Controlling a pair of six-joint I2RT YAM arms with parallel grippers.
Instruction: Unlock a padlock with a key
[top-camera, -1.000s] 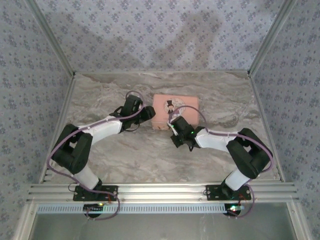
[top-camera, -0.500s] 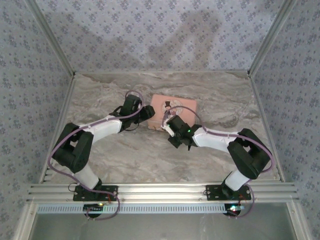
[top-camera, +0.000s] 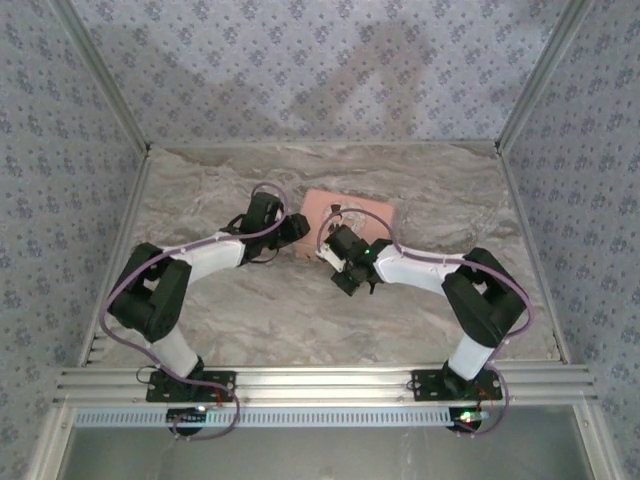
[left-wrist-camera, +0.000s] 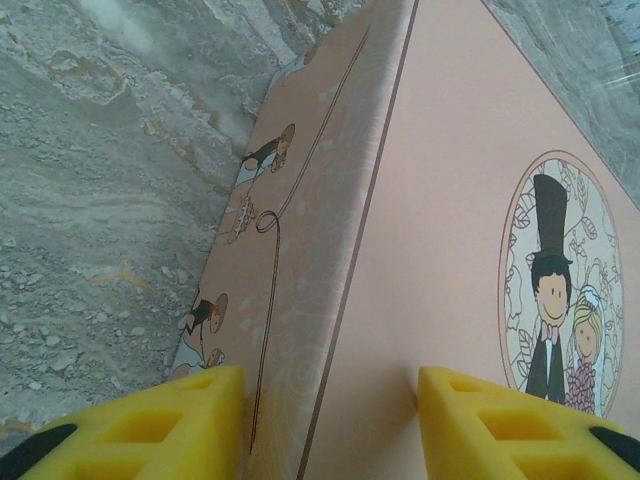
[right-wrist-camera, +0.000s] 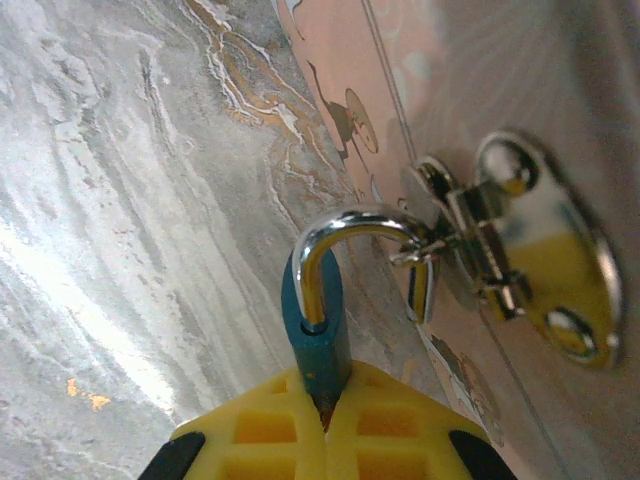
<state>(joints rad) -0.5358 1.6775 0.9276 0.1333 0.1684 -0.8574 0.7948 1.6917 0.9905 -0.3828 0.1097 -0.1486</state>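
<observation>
A small padlock (right-wrist-camera: 315, 330) with a blue body sits pinched between the yellow fingers of my right gripper (right-wrist-camera: 325, 420), which is shut on it. Its silvery shackle (right-wrist-camera: 350, 225) stands swung open, the free end hooked through the metal hasp (right-wrist-camera: 500, 250) on the pink tin's front. My left gripper (left-wrist-camera: 330, 420) straddles the left edge of the pink tin (left-wrist-camera: 440, 200), one finger on the side wall and one on the lid. From above, both grippers meet at the tin (top-camera: 370, 208). The key is out of view.
The tin lies on a marbled grey tabletop (top-camera: 220, 190) fenced by patterned walls. An aluminium rail (top-camera: 320, 380) runs along the near edge by the arm bases. Open tabletop lies to the far left and right of the tin.
My right gripper has moved left and a little farther away along the tin's front. The tin has turned slightly. The left arm has stayed in place.
</observation>
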